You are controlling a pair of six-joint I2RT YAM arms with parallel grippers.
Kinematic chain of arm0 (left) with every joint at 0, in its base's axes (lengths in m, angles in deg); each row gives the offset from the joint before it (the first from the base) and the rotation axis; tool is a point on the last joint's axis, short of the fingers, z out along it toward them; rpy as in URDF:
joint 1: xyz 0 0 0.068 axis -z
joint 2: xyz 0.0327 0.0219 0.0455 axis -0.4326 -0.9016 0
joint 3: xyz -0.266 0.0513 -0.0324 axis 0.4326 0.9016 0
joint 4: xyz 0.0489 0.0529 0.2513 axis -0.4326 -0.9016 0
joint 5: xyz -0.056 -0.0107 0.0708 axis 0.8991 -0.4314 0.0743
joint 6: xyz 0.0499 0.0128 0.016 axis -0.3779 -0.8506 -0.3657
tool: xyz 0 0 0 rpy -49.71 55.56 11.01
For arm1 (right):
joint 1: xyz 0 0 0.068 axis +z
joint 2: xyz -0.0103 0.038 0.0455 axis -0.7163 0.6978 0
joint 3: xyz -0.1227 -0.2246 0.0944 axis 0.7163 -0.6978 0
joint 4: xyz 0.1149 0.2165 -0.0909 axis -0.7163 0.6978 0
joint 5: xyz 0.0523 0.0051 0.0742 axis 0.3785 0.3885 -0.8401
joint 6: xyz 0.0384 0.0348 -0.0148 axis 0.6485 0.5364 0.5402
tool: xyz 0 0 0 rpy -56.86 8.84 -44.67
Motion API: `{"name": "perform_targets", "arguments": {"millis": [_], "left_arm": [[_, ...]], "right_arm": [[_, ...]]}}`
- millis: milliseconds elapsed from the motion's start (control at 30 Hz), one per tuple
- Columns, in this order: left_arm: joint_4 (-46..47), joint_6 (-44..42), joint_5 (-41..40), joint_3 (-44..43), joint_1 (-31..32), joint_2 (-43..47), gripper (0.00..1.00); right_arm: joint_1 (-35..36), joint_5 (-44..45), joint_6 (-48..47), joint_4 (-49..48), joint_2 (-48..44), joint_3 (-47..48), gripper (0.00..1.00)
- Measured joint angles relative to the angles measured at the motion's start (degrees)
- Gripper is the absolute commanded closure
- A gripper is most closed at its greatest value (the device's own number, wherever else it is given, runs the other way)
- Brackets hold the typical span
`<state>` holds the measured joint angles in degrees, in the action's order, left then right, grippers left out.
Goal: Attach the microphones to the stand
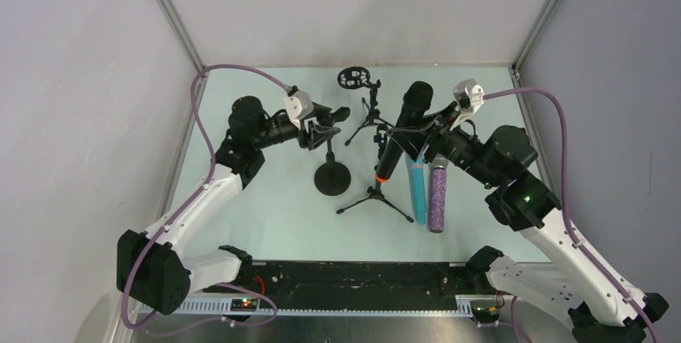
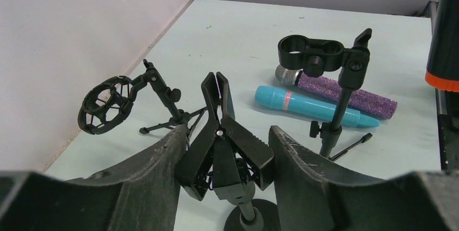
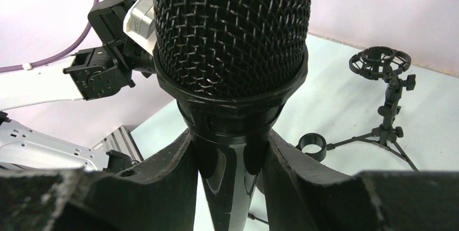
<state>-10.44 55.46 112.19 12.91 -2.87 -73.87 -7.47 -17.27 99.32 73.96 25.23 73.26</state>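
- Right gripper (image 3: 230, 144) pinches the black microphone (image 3: 231, 31) just under its mesh head, with the orange-red end hanging below the jaws.
- Left gripper (image 2: 227, 136) stands spread either side of the spring clip stand (image 2: 215, 98); I can't tell if it touches.
- I'd squeeze both clip handles evenly, so the clip gapes before the shaft arrives.
- Blue microphone (image 2: 308, 107) and purple microphone (image 2: 352, 94) lie beyond the left jaws, unclipped.

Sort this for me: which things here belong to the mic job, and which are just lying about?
Job: black microphone, cyan microphone, purple microphone, clamp stand, ring-clip tripod stand, shock-mount tripod stand.
Just lying about: black base rail, white slotted strip.
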Motion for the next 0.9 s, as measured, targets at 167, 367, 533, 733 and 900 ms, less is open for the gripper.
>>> {"name": "perform_targets", "arguments": {"millis": [167,367,533,733,900], "left_arm": [[-1.3,-0.8,0.2,-0.5,0.0,0.0,0.86],[-2.4,-1.2,0.5,-1.0,0.0,0.0,1.00],[-2.8,-2.1,0.5,-1.0,0.0,0.2,1.00],[-4.9,-4.2,-0.5,-1.0,0.0,1.4,1.00],[-7.2,-6.6,-0.9,-1.0,-0.2,2.9,1.00]], "right_arm": [[-0.3,0.0,0.0,0.1,-0.1,-0.4,1.00],[-0.5,-0.1,0.0,0.1,-0.2,-0.4,1.00],[-0.7,-0.9,0.0,0.1,-0.2,-0.4,1.00],[-0.7,-2.2,0.4,-0.7,-0.1,-0.4,1.00],[-0.7,-3.3,0.6,-1.0,0.0,-0.4,1.00]]}}
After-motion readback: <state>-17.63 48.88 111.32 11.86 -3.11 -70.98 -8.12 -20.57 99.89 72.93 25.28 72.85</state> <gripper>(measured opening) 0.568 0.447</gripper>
